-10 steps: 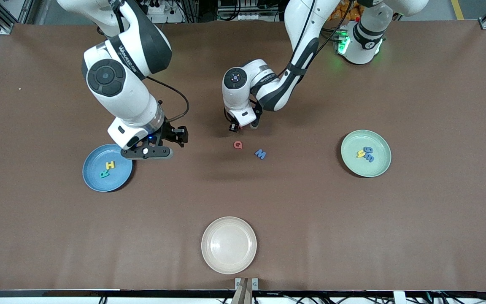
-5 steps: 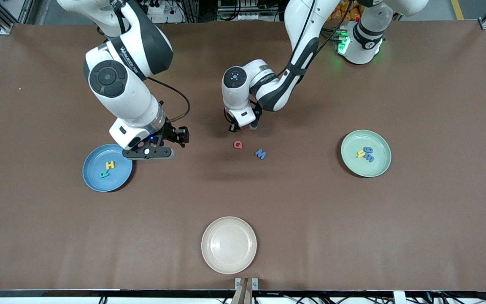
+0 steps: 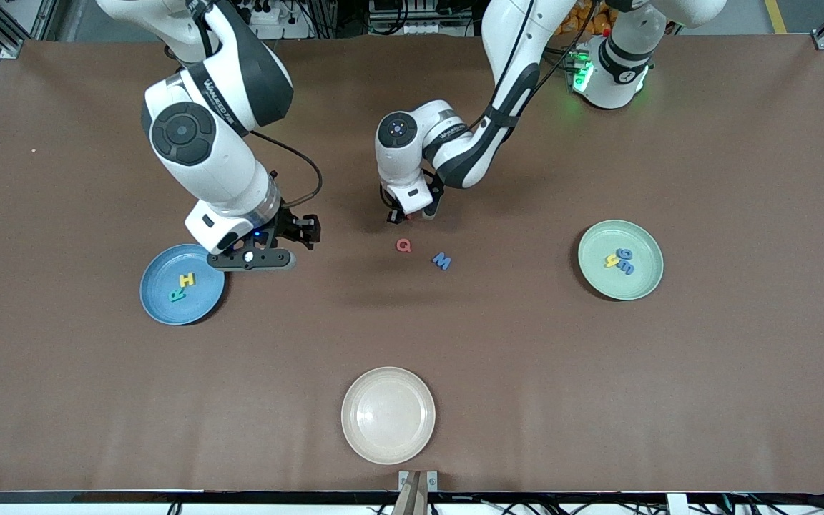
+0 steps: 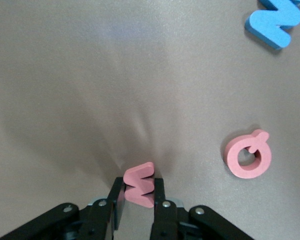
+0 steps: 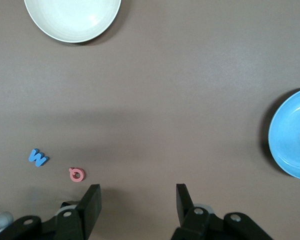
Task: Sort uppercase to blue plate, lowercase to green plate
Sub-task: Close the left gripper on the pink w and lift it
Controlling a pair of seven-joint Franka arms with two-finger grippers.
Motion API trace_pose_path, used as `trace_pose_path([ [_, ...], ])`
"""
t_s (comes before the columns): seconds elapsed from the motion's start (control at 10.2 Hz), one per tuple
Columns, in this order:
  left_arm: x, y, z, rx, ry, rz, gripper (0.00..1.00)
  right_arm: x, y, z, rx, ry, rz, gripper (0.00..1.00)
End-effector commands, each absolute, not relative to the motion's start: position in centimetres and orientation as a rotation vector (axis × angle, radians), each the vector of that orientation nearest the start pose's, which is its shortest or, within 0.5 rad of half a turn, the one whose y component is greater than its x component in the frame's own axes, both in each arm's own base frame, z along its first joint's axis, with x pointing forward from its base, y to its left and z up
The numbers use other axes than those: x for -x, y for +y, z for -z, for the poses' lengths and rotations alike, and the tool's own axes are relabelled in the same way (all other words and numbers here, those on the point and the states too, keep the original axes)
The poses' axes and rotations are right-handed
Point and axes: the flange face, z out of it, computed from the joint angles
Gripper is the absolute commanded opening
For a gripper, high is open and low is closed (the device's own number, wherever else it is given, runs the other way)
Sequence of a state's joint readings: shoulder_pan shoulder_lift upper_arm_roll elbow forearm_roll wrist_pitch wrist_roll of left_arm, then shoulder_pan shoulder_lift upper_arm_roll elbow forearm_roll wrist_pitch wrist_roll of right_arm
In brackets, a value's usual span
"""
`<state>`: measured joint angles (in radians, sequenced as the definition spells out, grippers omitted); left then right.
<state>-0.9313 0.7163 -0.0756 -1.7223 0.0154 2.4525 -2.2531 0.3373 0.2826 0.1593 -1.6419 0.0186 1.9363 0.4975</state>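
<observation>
Front view: left gripper low at mid-surface, just farther from the camera than red Q and blue W/M. Right gripper hangs beside blue plate, which holds teal-green R and yellow H. Green plate holds blue g, yellow s and blue m. Cream-beige plate nearest camera.
Left wrist view: left gripper clenched on small red w, Q apart from it.
Right wrist view: right gripper's fingers spread, grasping nothing.
</observation>
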Motion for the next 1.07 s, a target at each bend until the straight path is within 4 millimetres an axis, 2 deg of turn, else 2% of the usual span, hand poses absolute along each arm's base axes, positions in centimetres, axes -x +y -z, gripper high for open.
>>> trace_pose_path([
  [0.0,-36.0,-56.1,-16.5,2.584,-1.761,-0.030,0.00,-57.4,30.2,-45.7,3.072,0.042,-0.020,0.69],
  [0.39,-36.4,-55.8,-19.2,2.638,-1.618,-0.025,0.00,-57.3,30.4,-45.6,3.071,0.042,-0.021,0.69],
  [0.59,-36.9,-55.0,-20.9,2.695,-1.435,-0.031,0.00,-57.1,31.0,-45.3,3.072,0.057,-0.027,0.69],
  [0.78,-38.8,-52.7,-24.3,2.724,-1.256,-0.051,0.00,-56.8,32.7,-44.4,3.063,0.075,-0.009,0.69],
  [0.88,-39.9,-51.1,-26.0,2.747,-1.138,-0.074,0.00,-56.6,33.7,-43.9,3.055,0.084,0.002,0.69],
  [0.98,-41.7,-48.6,-27.6,2.753,-1.056,-0.100,0.00,-56.1,35.5,-42.8,3.050,0.090,0.007,0.70],
])
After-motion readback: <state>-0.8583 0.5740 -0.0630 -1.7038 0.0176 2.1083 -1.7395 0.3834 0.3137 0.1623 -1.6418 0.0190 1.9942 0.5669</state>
